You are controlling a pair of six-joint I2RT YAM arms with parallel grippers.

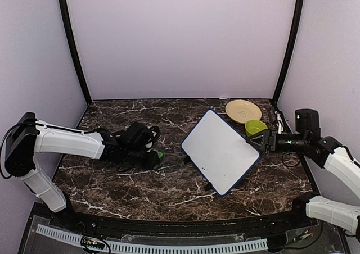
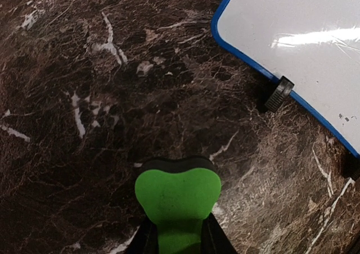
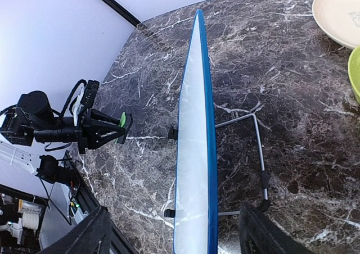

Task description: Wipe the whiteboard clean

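The whiteboard (image 1: 222, 150), white with a dark-blue frame, stands tilted on a wire stand at the table's middle right. A few tiny dark marks show near its lower edge (image 2: 343, 117). My left gripper (image 1: 154, 155) is shut on the green bone-shaped eraser (image 2: 177, 200) and holds it low over the marble, just left of the board's left corner. My right gripper (image 1: 256, 143) is open at the board's right edge. In the right wrist view the board (image 3: 191, 153) is seen edge-on between the wide-apart fingers (image 3: 95, 234).
A tan plate (image 1: 243, 110) and a green bowl (image 1: 255, 127) sit at the back right, behind my right gripper. The metal wire stand (image 3: 259, 147) props the board from behind. A small black foot (image 2: 279, 94) sticks out from the board's frame.
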